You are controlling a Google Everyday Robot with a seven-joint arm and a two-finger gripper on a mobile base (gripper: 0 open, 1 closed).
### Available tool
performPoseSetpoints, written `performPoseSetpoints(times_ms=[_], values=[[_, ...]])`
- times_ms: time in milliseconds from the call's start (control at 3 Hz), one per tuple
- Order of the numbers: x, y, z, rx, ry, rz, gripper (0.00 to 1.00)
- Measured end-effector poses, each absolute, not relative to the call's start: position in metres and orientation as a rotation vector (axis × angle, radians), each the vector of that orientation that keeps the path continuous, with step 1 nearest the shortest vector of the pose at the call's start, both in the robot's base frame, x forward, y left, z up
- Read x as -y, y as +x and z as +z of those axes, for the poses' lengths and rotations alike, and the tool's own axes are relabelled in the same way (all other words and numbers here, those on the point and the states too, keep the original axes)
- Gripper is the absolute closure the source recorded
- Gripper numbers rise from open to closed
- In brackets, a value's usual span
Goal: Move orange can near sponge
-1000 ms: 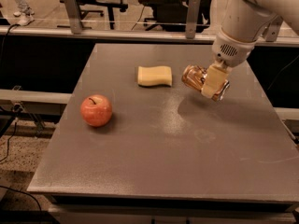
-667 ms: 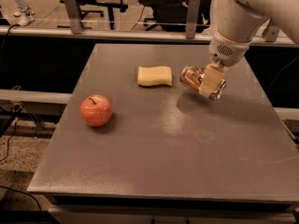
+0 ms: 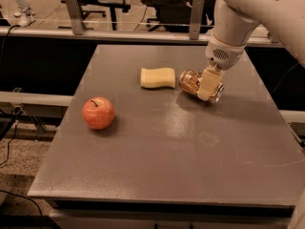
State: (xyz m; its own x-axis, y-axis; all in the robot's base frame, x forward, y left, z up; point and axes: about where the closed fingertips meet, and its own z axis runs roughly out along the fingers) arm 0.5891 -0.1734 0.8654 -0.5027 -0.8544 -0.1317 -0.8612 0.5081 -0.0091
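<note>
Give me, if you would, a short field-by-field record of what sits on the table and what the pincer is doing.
holder: the pincer, over the far right part of the table, opening around the orange can
can pose: on its side, silver end facing right
sponge: the sponge lies flat at the far centre, just left of the can, with a narrow gap between them
bystander: the apple, stem up, near the left edge, well apart from both
status: can close beside sponge, being released

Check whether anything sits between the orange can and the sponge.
Nothing visible. The gripper is releasing the shiny orange metal can right of the pale yellow rectangular sponge, only bare grey tabletop between; the red apple sits far left.
</note>
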Motion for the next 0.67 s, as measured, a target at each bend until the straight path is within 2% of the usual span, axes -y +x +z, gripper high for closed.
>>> performPoseSetpoints(times_ms=[333,667], values=[[0.1651,0.5924,0.8597,-2.616,-1.534,0.088,0.38],[0.1572,0.5955,0.8564,-2.601,-1.569,0.088,0.06]])
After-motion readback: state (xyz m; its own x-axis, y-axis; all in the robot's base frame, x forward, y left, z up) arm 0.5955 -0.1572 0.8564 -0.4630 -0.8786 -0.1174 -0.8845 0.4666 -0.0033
